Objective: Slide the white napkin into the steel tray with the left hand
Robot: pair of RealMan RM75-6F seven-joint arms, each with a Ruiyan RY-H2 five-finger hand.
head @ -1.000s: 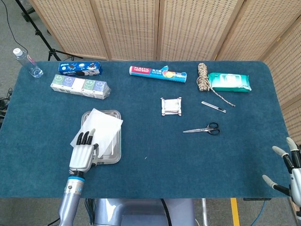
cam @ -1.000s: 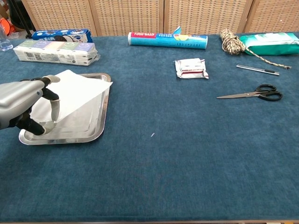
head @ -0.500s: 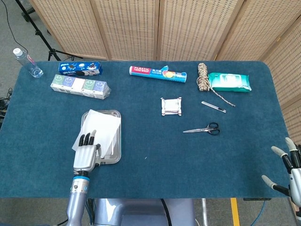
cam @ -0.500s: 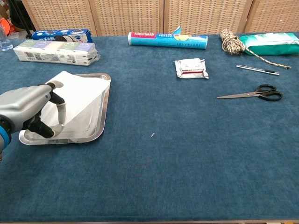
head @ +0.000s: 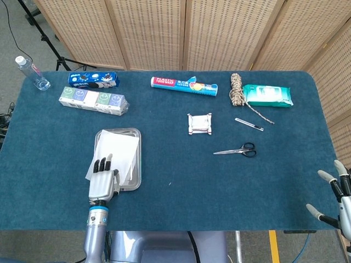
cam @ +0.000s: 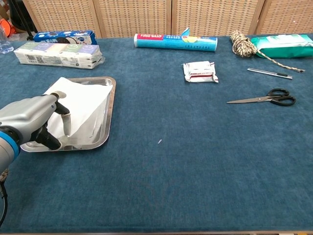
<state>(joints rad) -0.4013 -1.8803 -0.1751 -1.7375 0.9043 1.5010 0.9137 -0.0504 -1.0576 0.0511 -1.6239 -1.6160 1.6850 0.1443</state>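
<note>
While the napkin [head: 117, 154] is lying thin and floppy in the tray [head: 136, 164] at lower left, the left hand [head: 103, 178] is pressing its near edge with bent fingers

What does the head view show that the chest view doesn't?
Only the head view shows the right hand, fingers spread, off the table's near right corner, and the whole water bottle beyond the far left corner; the chest view catches just the bottle's edge. Only the chest view shows, from the side, the left hand's fingers pressing the napkin and the napkin buckling there. Both show the left hand on the napkin in the tray, plus the scissors and rope.
</note>
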